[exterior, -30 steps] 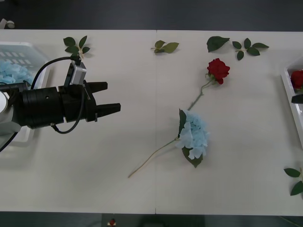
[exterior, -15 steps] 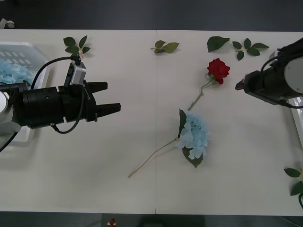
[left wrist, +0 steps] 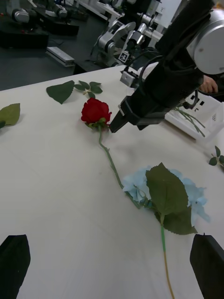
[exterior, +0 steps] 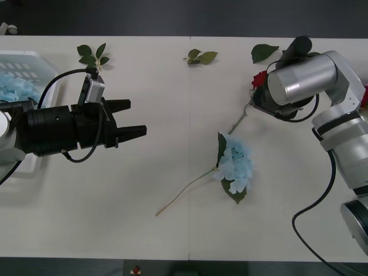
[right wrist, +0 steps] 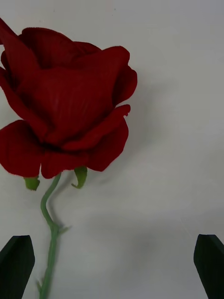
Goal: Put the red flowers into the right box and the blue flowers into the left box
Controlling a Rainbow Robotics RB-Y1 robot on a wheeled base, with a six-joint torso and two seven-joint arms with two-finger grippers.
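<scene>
The flowers: one rose (exterior: 259, 79), upper right, under my spread-fingered right gripper (left wrist: 115, 126); one blue hydrangea (exterior: 236, 164) centre, left gripper (exterior: 131, 119) spread, idle.

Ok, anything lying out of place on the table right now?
One thing: the red rose's stem runs under the blue hydrangea, so lifting it may drag the hydrangea. The right gripper is at the bloom, fingers open.
</scene>
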